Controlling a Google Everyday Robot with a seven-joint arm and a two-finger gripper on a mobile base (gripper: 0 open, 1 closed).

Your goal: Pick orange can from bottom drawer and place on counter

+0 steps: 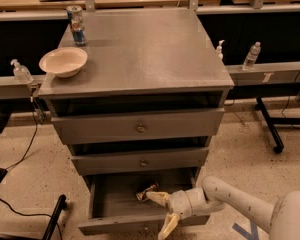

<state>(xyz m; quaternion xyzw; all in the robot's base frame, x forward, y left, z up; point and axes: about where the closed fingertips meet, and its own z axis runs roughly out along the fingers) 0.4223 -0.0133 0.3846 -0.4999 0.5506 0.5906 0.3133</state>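
My gripper (162,211): above bottom drawer's (115,225) front edge, fingers spread wide.
Orange can (146,190): just beyond my upper fingertip (156,196).

No readable text, even on the tall can (76,24) far up-left of the end effector (162,211) at the bottom drawer (115,196).

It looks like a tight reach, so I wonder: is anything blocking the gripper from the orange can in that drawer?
Nothing visible does. The bottom drawer is open, and the open gripper is at its front right, with one finger nearly at the can, which lies on the drawer floor.
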